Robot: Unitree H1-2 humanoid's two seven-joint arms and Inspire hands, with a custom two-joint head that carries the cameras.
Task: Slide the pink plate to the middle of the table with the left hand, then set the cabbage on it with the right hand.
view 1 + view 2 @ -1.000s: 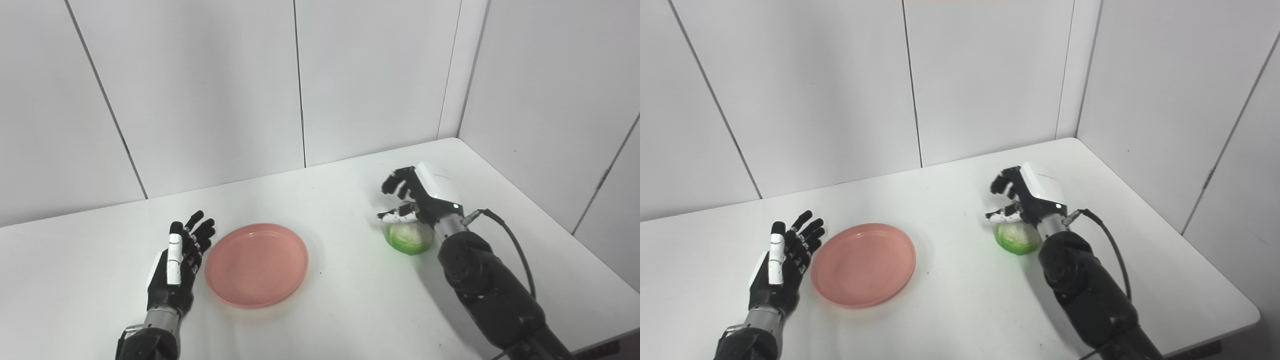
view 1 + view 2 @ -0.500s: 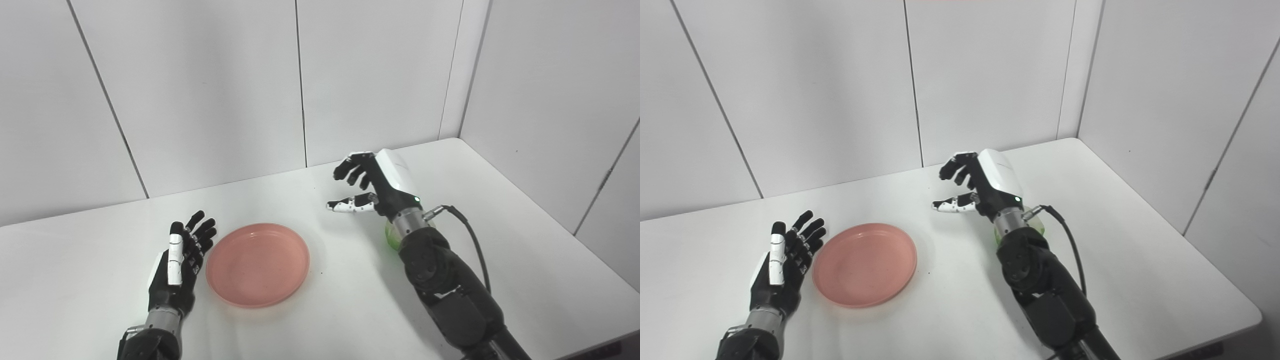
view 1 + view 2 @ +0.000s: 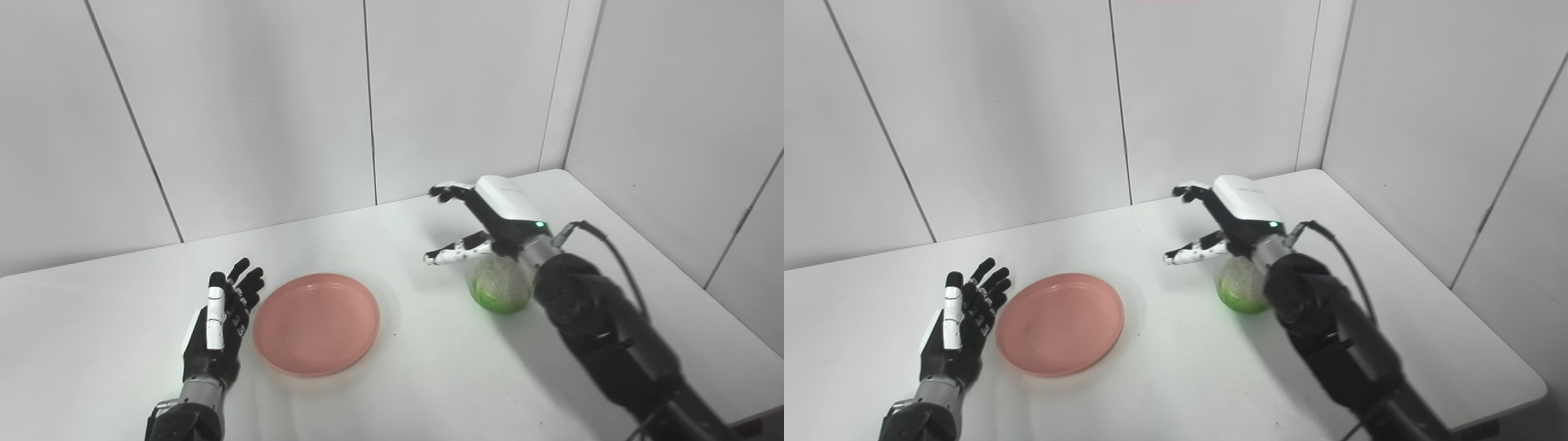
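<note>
The pink plate (image 3: pixel 316 323) lies flat on the white table (image 3: pixel 398 380), left of its middle. My left hand (image 3: pixel 222 318) stands open just left of the plate's rim, palm toward it, fingers up; contact with the rim is unclear. The green cabbage (image 3: pixel 500 284) rests on the table to the right, partly hidden by my right wrist. My right hand (image 3: pixel 481 220) hovers open above and slightly left of the cabbage, fingers spread, holding nothing.
White wall panels close off the back and the right side of the table. A black cable (image 3: pixel 618 257) loops from my right wrist along the forearm. The table's right corner and front edge lie near my right arm.
My right hand swung left past the cabbage with empty fingers, then came back right above it with its fingers spread wider. The cabbage, plate and left hand have stayed put.
</note>
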